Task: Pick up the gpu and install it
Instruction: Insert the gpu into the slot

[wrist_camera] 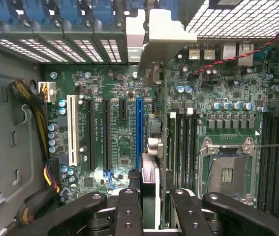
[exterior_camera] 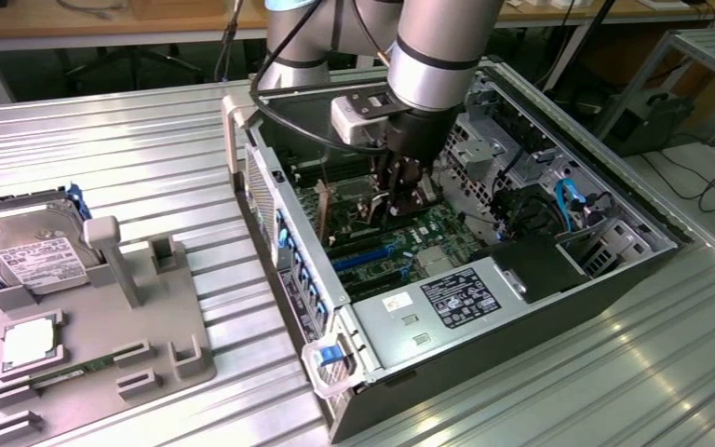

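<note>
Reaching down into the open computer case (exterior_camera: 457, 279), the gripper (wrist_camera: 149, 206) pinches the gpu (wrist_camera: 150, 147) edge-on (its face hidden). It hangs upright over the motherboard (wrist_camera: 124, 147), beside the blue slot (wrist_camera: 139, 132).

On the ribbed metal table (exterior_camera: 146, 140) an open computer case (exterior_camera: 457, 279) lies on its side, its motherboard (exterior_camera: 395, 247) exposed. The arm's hand (exterior_camera: 397, 200) reaches down inside, at 12 o'clock of the board, clamped on the gpu (exterior_camera: 383, 207). A grey fixture tray (exterior_camera: 97, 317) sits at 9 o'clock of the case, a hard drive (exterior_camera: 29, 251) leaning on it.
</note>
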You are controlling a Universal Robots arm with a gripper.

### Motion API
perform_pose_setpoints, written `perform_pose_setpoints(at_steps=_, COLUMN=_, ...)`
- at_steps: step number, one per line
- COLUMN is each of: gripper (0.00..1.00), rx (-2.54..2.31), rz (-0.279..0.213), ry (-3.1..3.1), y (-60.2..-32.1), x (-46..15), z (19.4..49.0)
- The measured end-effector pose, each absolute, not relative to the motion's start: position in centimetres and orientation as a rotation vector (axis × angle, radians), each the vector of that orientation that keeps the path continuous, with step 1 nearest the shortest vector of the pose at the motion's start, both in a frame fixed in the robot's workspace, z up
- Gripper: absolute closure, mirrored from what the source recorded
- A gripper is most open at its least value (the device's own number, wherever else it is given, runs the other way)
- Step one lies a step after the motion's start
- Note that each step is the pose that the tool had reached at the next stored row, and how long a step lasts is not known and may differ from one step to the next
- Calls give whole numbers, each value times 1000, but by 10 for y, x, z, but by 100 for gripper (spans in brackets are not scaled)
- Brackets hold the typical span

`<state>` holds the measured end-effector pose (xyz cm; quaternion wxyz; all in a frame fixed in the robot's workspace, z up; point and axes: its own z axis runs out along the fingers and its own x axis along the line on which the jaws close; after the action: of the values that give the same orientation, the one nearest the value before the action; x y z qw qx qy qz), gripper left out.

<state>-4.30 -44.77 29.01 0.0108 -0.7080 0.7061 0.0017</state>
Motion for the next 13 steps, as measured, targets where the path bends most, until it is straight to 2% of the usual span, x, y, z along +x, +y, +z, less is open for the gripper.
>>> perform_pose_setpoints(at_steps=13, gripper=73, rx=-2186, rz=5, ry=2226, y=-460, x=-45, z=284)
